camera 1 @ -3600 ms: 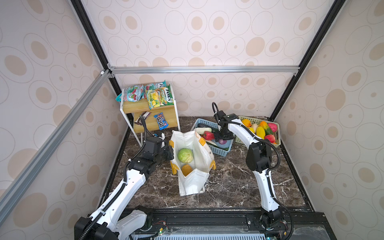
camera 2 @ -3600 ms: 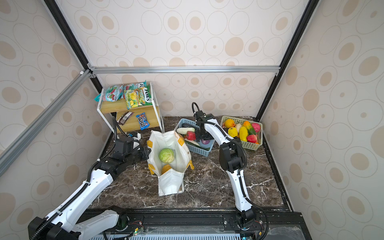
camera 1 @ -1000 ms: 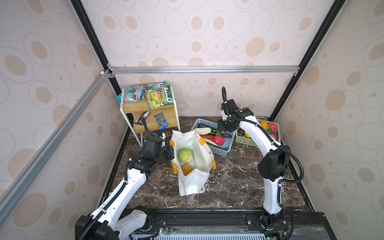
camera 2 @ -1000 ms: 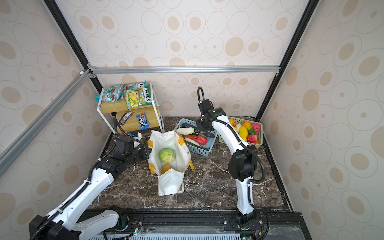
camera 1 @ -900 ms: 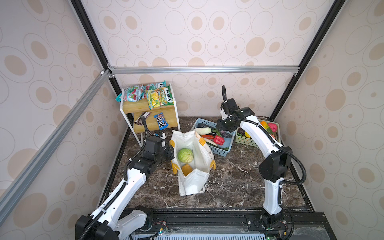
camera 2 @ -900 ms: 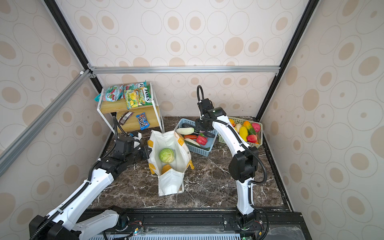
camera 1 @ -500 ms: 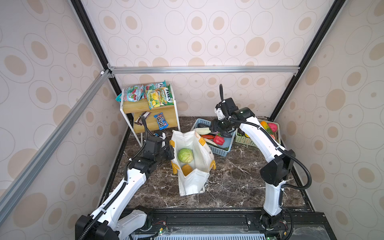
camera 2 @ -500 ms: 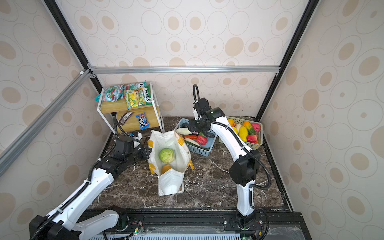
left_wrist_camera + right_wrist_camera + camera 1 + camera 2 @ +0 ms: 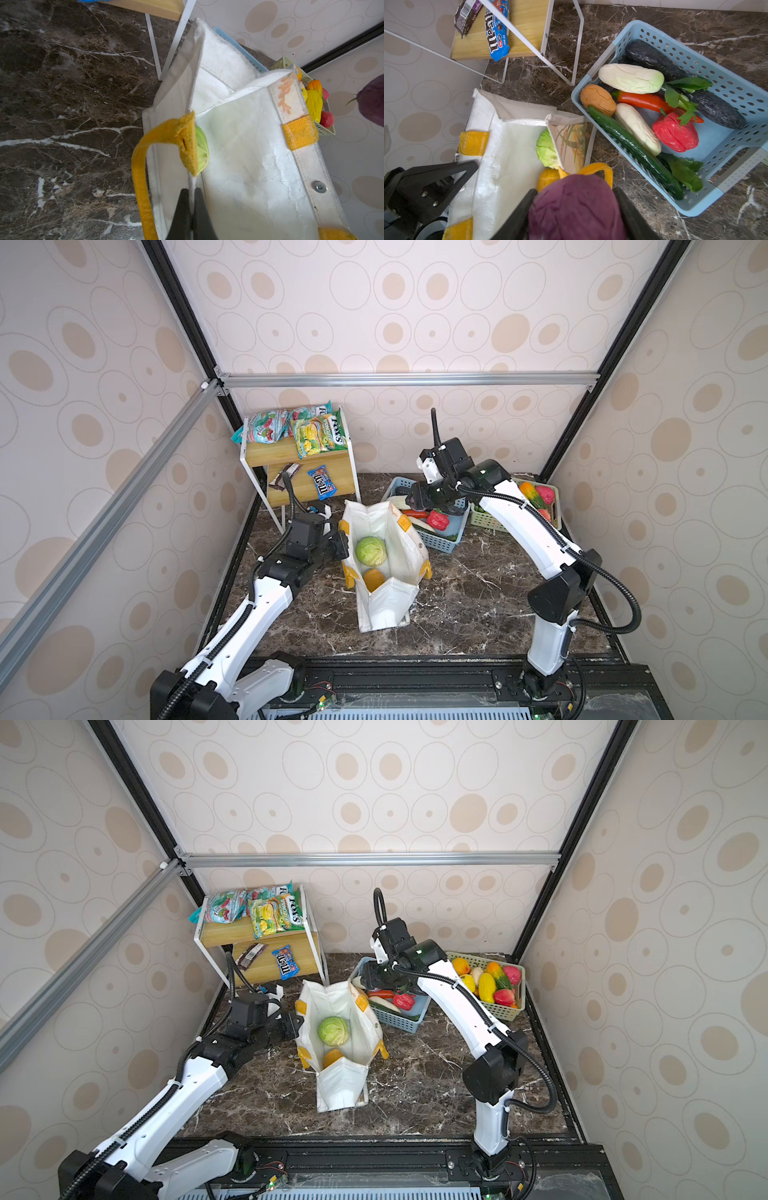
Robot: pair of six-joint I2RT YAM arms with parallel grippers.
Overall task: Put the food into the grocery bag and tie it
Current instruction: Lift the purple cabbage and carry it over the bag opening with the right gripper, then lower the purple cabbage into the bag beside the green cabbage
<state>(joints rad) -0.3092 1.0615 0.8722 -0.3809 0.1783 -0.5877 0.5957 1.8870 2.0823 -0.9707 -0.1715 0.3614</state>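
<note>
- While the right gripper (image 9: 574, 194) clasps a round purple onion (image 9: 577, 209) between its two black fingers, it hangs above the basket-side rim of the grocery bag (image 9: 340, 1085), not over the middle of the mouth.
- Left gripper (image 9: 192, 192): clamped on the opposite rim of the bag, holding that wall upright so that the mouth stands open.
- Yellow handle loop (image 9: 600, 168): seen directly beneath the purple onion in the right wrist view. A release from this spot would probably land on the loop or the rim and roll off onto the surface (image 9: 478, 593).
- Bag contents: a green cabbage (image 9: 370, 551) at the middle and an orange round piece (image 9: 374, 578) toward the near end. Bare lining shows only at the far end, which is the likeliest landing place.
- Recommended handling: carry the load sideways until it is over that bare lining, lower it below the rim, then part the fingers. The left grip should hold firm, since the soft walls look apt to fold inward.
- Food not yet bagged: vegetables in the blue basket (image 9: 629, 31) just beside the bag, fruit in the green basket (image 9: 505, 1011) beyond it, and an M&M's packet (image 9: 497, 31) on the lower shelf (image 9: 525, 41).
</note>
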